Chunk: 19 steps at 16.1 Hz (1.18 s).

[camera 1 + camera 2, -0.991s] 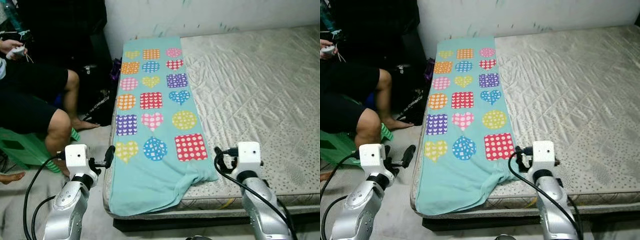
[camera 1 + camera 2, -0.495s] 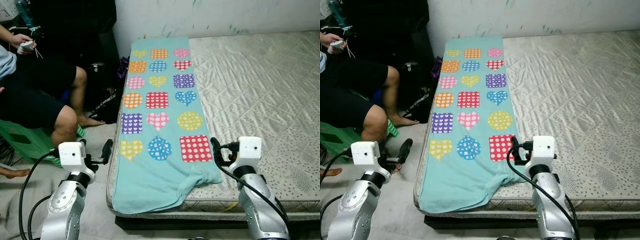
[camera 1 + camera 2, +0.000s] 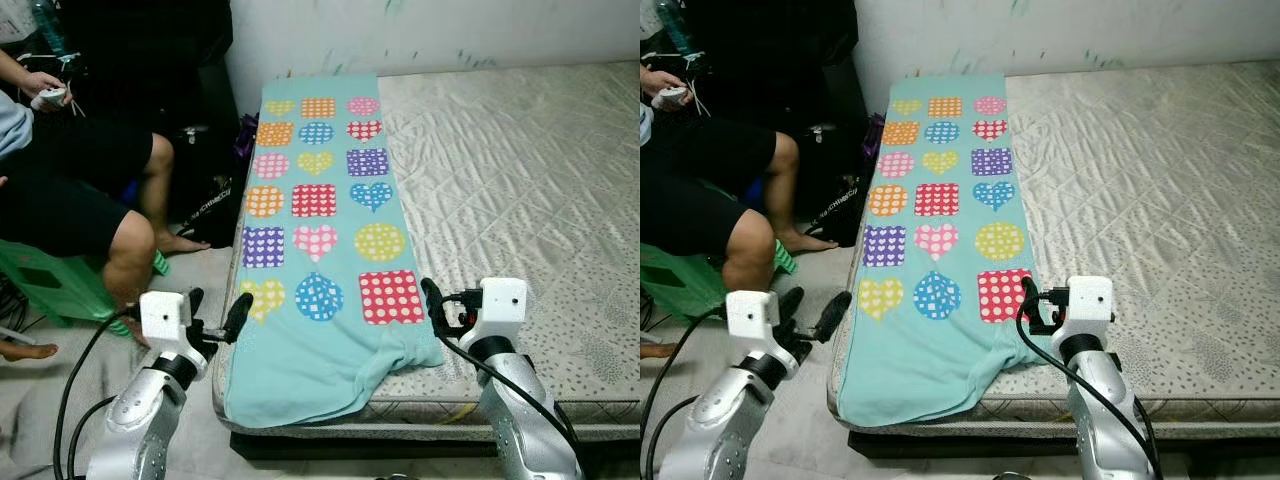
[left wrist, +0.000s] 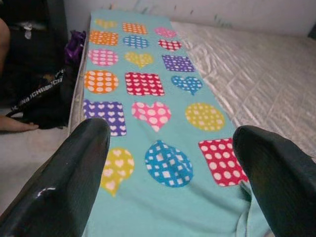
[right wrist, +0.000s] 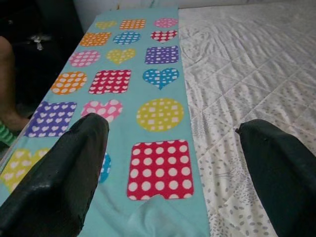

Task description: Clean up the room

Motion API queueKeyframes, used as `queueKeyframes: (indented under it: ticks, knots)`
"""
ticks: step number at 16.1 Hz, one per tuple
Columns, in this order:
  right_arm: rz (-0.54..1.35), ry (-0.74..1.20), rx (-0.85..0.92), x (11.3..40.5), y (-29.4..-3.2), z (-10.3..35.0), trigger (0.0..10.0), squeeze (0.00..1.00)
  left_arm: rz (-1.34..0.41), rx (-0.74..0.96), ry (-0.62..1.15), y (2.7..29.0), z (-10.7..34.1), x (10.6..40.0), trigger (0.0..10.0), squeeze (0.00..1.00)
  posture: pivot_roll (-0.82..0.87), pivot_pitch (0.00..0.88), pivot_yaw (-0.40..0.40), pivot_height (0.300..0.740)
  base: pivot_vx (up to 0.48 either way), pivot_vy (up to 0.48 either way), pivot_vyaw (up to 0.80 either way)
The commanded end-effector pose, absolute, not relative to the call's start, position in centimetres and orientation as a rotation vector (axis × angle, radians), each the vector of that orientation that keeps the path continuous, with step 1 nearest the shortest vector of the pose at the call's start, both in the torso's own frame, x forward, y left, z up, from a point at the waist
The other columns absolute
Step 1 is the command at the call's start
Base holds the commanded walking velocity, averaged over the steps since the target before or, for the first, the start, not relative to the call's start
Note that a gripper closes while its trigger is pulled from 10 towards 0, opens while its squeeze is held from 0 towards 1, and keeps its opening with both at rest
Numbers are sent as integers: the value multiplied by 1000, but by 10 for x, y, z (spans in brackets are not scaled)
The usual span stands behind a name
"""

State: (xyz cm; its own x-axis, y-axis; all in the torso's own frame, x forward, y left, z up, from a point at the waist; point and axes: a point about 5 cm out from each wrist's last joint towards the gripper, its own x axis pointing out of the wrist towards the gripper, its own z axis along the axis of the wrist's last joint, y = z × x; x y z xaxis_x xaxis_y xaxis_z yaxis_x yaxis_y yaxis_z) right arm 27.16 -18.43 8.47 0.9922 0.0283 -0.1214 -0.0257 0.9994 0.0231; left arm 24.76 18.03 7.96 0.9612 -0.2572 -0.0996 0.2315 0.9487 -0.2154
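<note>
A teal blanket (image 3: 318, 240) with coloured hearts and dots is laid along the mattress (image 3: 520, 190), its near end drooping over the edge between the two claws. The left claw (image 3: 215, 312) and right claw (image 3: 432, 303) are held wide open and empty, apparently poised to grasp the near corners. A seated person (image 3: 80, 190) and a dark bag (image 3: 205, 210) are found beyond the left claw.

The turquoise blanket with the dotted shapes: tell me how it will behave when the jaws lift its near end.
The blanket will probably be floppy: its near edge already droops over the mattress side. It looks thin and light, lying flat with a bunched fold at the near right corner. Lifted at one point, it would likely sag and drag rather than rise whole.
</note>
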Motion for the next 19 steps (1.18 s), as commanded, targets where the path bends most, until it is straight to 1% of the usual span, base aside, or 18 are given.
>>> queueKeyframes:
  ticks: [1, 2, 5, 8, 10, 12, 15, 17, 19]
  knots:
    - [39, 103, -11, 273, -183, 89, 10000, 0, -159, -177, 159, 195, 75, 245, 10000, 0, -201, 122, 81, 740, 0, 0, 0]
    - [32, 94, -12, 275, -183, 91, 10000, 0, -118, -187, 172, 201, 73, 246, 10000, 0, -204, 122, 83, 740, 0, 0, 0]
    - [18, 80, -14, 274, -183, 93, 10000, 0, -99, -151, 189, 207, 73, 248, 10000, 0, -204, 128, 91, 740, 0, 0, 0]
    - [0, 77, -25, 272, -184, 91, 10000, 0, -39, -131, 216, 215, 69, 251, 10000, 0, -215, 122, 100, 740, 0, 0, 0]
    - [-12, 59, -18, 276, -182, 95, 10000, 0, -42, -139, 221, 215, 67, 251, 10000, 0, -261, 130, 133, 740, 0, 0, 0]
    - [-34, 42, -2, 277, -181, 97, 10000, 0, -83, -110, 240, 210, 65, 257, 10000, 0, -255, 124, 150, 740, 0, 0, 0]
    - [-13, 71, 1, 272, -175, 91, 10000, 0, -76, -84, 209, 214, 74, 268, 10000, 0, -241, 130, 147, 740, 0, 0, 0]
    - [-30, 84, 20, 272, -172, 89, 10000, 0, -54, -68, 216, 220, 74, 264, 10000, 0, -226, 136, 145, 740, 0, 0, 0]
    - [-49, 101, 30, 272, -175, 87, 10000, 0, -56, -59, 222, 219, 73, 258, 10000, 0, -195, 139, 123, 740, 0, 0, 0]
